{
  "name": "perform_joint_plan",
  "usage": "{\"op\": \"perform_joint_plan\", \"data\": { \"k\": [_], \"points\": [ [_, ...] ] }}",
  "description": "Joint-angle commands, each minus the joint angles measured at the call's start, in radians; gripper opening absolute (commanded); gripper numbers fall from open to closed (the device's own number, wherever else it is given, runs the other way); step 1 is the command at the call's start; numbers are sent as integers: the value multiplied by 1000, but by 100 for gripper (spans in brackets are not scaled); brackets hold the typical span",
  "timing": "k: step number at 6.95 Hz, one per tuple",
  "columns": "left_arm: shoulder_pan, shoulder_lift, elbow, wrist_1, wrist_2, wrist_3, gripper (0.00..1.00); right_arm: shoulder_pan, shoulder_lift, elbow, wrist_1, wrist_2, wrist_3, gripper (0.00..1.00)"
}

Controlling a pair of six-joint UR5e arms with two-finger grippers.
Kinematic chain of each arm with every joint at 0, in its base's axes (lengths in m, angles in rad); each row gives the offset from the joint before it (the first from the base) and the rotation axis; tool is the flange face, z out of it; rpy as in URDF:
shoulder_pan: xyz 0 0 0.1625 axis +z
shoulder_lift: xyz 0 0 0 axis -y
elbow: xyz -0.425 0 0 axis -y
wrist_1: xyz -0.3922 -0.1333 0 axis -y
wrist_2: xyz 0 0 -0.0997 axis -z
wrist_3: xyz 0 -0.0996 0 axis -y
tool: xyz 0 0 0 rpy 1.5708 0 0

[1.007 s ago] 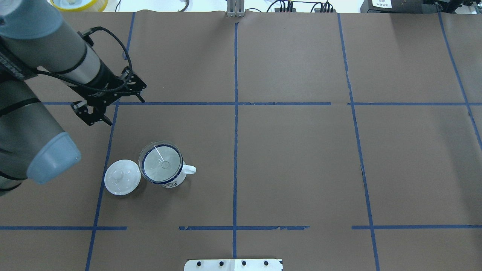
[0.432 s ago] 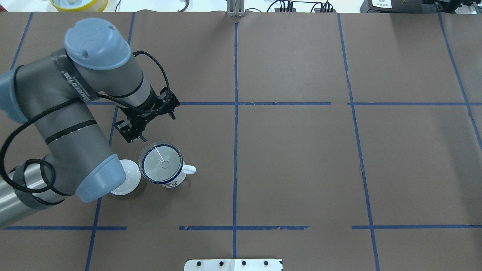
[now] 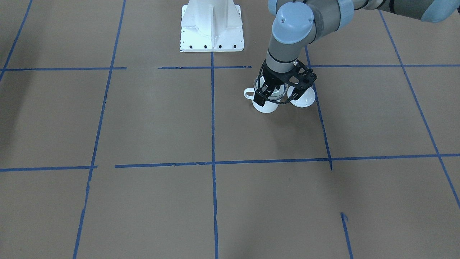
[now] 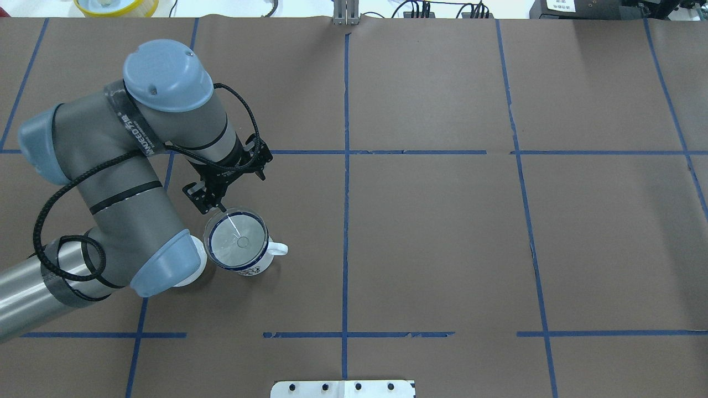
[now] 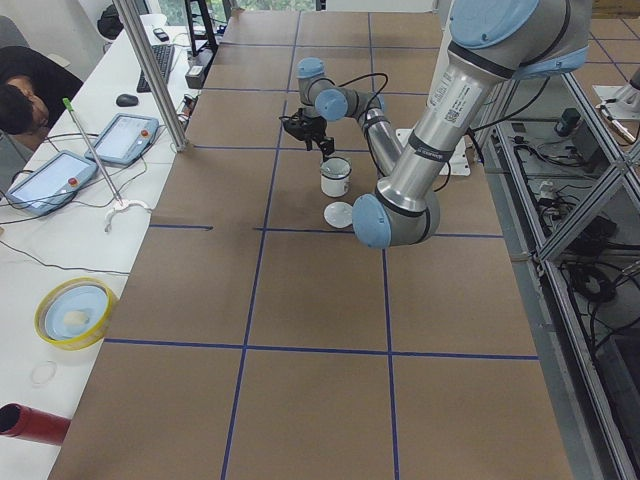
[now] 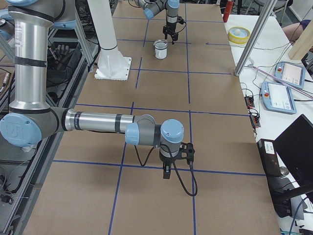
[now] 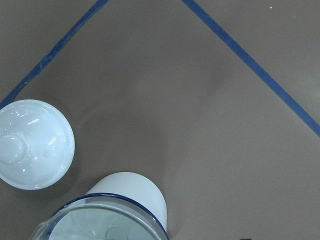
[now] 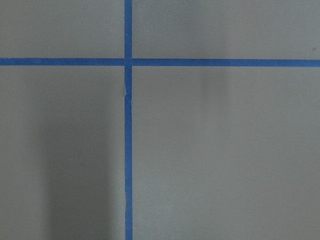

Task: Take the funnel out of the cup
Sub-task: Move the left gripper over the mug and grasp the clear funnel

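Evidently nothing removed yet: small transparent funnel (image 4: 237, 239) sat in white enamel mug with dark blue rim (image 4: 255, 268) on table (image 4: 442, 249). Left gripper (image 4: 232, 190) hovered just beyond mug, jaws spread, empty. Right gripper (image 6: 166, 172) jaws: wide open, empty. Grasp and lift remained.

White cup (image 4: 255, 268), blue rim; clear funnel (image 4: 237, 241); brown table (image 4: 442, 232), blue grid lines (image 4: 345, 221).

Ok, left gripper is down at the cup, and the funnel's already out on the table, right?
No: the funnel sits in the cup, not on the table, as the overhead view shows. The left gripper is down at the cup.
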Motion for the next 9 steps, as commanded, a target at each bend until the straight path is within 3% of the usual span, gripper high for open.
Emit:
{"op": "perform_joint_plan", "data": {
  "k": [1, 2, 3, 4, 5, 7, 9],
  "points": [
    [14, 2, 21, -28, 0, -30, 79, 0, 0, 0, 0, 0, 0, 100],
    [31, 0, 50, -39, 0, -50, 74, 0, 0, 0, 0, 0, 0, 100],
    [34, -1, 46, -43, 1, -53, 51, 0, 0, 0, 0, 0, 0, 100],
    [34, 0, 38, -42, 3, -54, 19, 0, 0, -1, 0, 0, 0, 100],
    [34, -1, 32, -40, 3, -54, 0, 0, 0, 0, 0, 0, 0, 100],
    [34, -6, 25, -28, 1, -70, 0, 0, 0, 0, 0, 0, 0, 100],
    [33, -17, -90, 141, 1, -73, 0, 0, 0, 0, 0, 0, 0, 100]
  ]
}}
